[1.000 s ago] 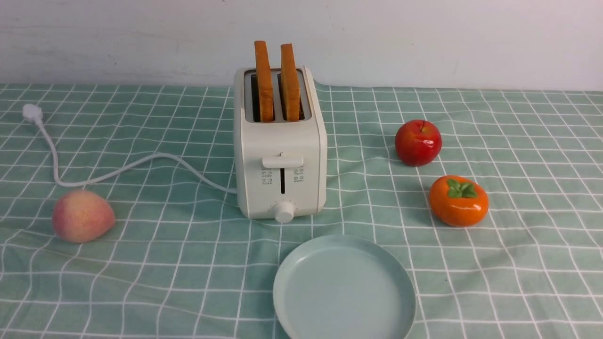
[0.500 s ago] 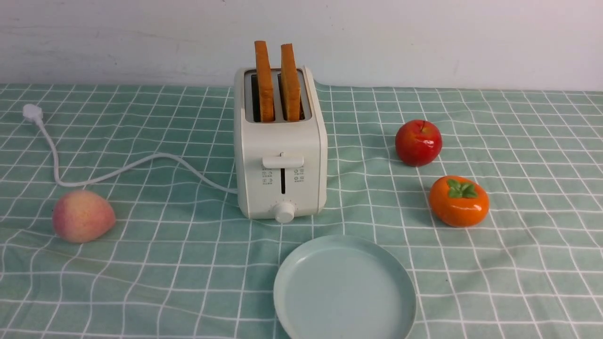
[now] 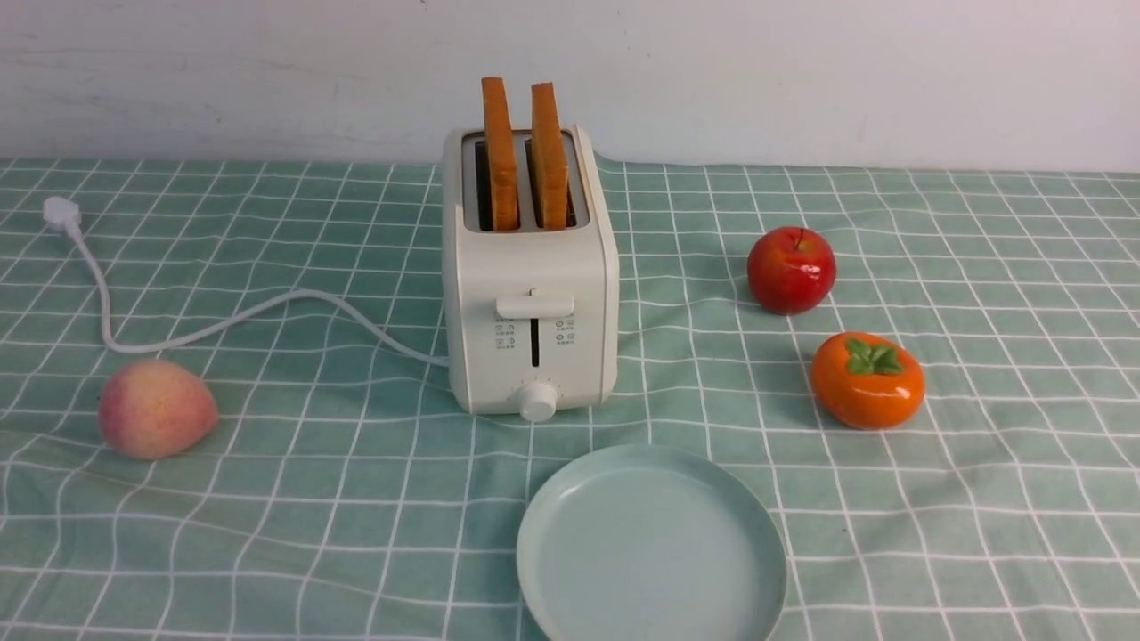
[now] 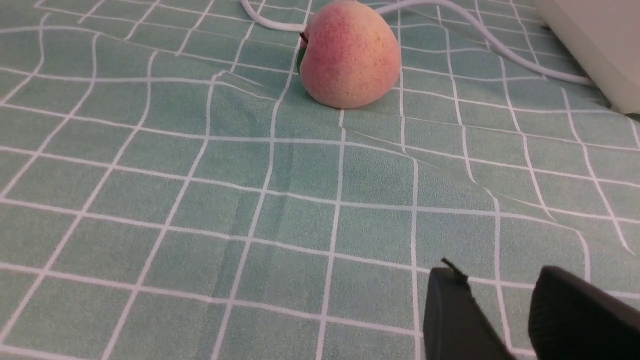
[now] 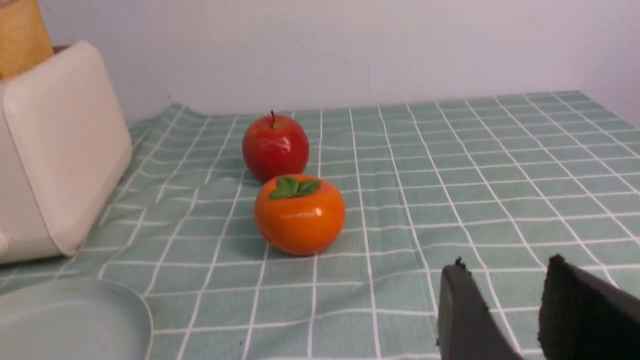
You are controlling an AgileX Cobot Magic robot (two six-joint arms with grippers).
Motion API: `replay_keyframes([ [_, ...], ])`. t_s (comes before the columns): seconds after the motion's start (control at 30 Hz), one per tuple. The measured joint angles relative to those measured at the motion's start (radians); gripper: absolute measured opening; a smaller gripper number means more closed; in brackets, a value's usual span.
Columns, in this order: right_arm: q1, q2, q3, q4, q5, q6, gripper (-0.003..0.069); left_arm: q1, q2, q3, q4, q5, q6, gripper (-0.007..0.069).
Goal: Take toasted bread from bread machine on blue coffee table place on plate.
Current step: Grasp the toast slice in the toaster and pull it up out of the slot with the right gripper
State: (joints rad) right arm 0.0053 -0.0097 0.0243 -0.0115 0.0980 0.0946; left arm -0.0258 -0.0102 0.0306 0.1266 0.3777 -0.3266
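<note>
We see both toast slices point(image 3: 549, 160) upright in the toaster point(image 3: 534, 285), long axes pointing away from us | our left pincer point(image 4: 495, 295): jaws apart | our right pincer point(image 5: 505, 285): jaws apart

A pale, greyish-white wall point(image 3: 356, 80), faintly streaked at the left, rises behind the scene.

Toast slices point(image 3: 525, 160) stand in the toaster point(image 3: 534, 285), behind the plate point(image 3: 650, 543). Peach point(image 3: 158, 409) lies left; apple point(image 3: 791, 270), persimmon point(image 3: 867, 380) right.
</note>
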Motion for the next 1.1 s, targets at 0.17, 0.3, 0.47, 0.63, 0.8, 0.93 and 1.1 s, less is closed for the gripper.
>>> replay_keyframes([
  [0.17,0.000,0.000,0.000,0.000,-0.010,0.009,0.0240,0.000,0.000,0.000,0.017,-0.166,-0.007,0.0232],
  [0.3,0.000,0.000,0.000,0.000,-0.015,0.012,0.0240,0.000,0.000,0.000,0.024,-0.357,-0.017,0.0235],
  [0.47,0.000,0.000,0.000,0.030,-0.119,0.063,0.0240,0.000,0.000,0.000,0.027,-0.444,-0.017,0.0235],
  [0.63,0.000,0.000,-0.025,0.120,-0.489,0.207,0.0240,0.000,0.000,-0.002,-0.008,-0.792,-0.111,0.0237],
  [0.8,0.000,0.111,-0.324,0.150,-0.555,0.233,0.0240,0.000,0.010,-0.186,-0.026,-0.898,-0.143,0.0237],
  [0.93,0.000,0.281,-0.652,0.123,-0.404,0.237,0.0240,0.000,0.120,-0.455,-0.039,-0.836,-0.179,0.0237],
  [1.1,0.000,0.513,-1.090,0.002,0.046,0.237,0.0240,0.000,0.345,-0.845,-0.050,-0.397,-0.271,0.0237],
])
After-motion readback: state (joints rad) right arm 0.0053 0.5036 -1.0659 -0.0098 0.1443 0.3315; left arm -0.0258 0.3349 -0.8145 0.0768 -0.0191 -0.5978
